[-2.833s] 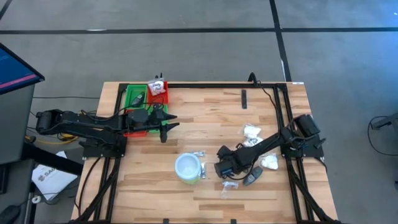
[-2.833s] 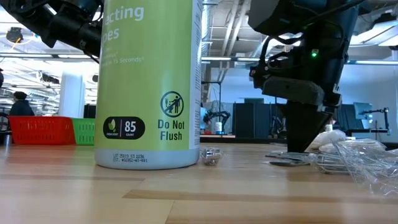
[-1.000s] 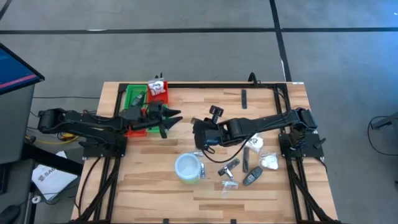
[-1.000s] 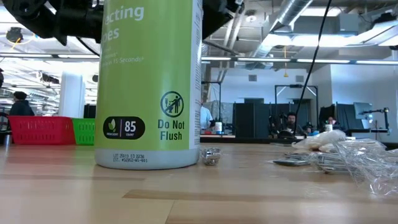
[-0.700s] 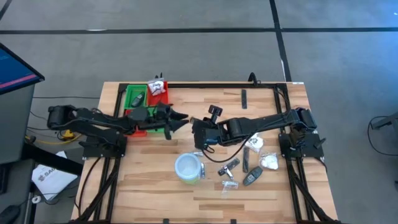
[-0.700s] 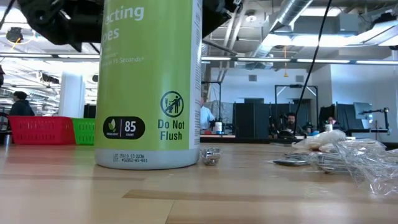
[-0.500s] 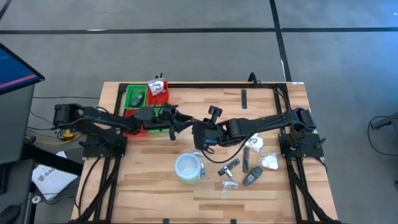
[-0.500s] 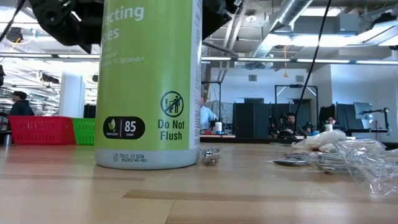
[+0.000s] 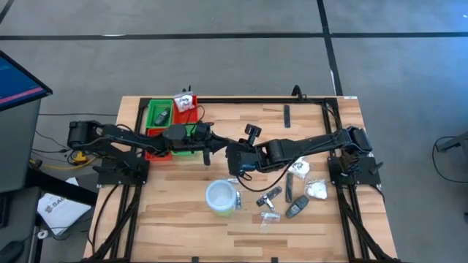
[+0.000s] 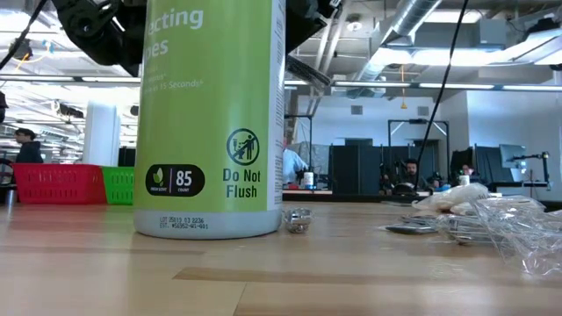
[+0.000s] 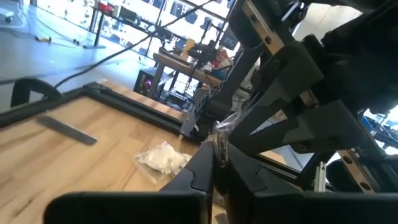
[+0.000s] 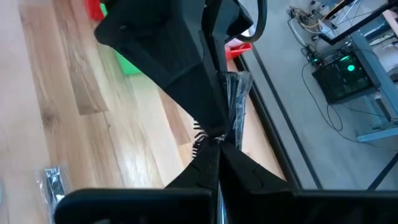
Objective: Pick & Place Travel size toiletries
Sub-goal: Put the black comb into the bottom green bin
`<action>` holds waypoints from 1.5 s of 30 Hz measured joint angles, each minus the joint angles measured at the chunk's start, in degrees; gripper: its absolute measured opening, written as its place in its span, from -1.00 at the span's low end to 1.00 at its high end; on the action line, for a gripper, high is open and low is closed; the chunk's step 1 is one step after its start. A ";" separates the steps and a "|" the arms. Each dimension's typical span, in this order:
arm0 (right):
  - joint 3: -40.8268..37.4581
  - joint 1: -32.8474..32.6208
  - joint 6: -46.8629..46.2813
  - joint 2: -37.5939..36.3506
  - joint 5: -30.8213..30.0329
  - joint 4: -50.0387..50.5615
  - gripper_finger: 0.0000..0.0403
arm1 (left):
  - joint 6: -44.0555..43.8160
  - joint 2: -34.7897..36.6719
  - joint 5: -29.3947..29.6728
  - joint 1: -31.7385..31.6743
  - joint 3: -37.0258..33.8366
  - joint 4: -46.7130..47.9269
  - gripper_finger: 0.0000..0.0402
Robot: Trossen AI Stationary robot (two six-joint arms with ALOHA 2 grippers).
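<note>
A clear sachet (image 12: 236, 93) with a dark stick inside hangs in the air above the table's middle, between my two grippers. My left gripper (image 9: 218, 145) reaches in from the left and is shut on it. My right gripper (image 9: 231, 152) comes from the right and is shut on it too. More travel size toiletries lie on the table at the right: white packets (image 9: 296, 166), dark sticks (image 9: 295, 209) and clear sachets (image 9: 269, 218). The red and green tray (image 9: 162, 115) stands at the far left and holds a few items. My left gripper pinches the clear sachet's one end (image 11: 221, 138) between its two fingers, coming level from the table's left. The sachet is lifted clear of the table. My right gripper pinches the sachet's other end (image 12: 225, 132) between its two fingertips, slanting down from the table's right. The sachet reaches on past the fingertips toward the left gripper.
A round white tub with a green side (image 9: 221, 197) stands near the front middle and fills much of the low view (image 10: 211, 114). A small wrapped item (image 10: 299, 219) lies beside it. A dark strip (image 9: 287, 115) lies at the back right.
My left gripper has moved toward the table's right, up to the right gripper, and has shut on the sachet that the right gripper holds up. The right gripper and the sachet have risen and moved toward the table's middle.
</note>
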State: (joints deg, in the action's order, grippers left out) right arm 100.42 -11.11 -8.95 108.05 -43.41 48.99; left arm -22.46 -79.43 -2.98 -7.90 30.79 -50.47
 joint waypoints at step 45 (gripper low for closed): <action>-5.82 2.10 -11.44 0.07 -4.72 11.86 0.02 | 2.10 40.57 17.27 -3.34 -14.28 42.08 -0.99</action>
State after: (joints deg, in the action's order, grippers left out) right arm 94.60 -9.01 -20.39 108.12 -48.13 60.85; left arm -20.36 -38.86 14.30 -11.25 16.51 -8.39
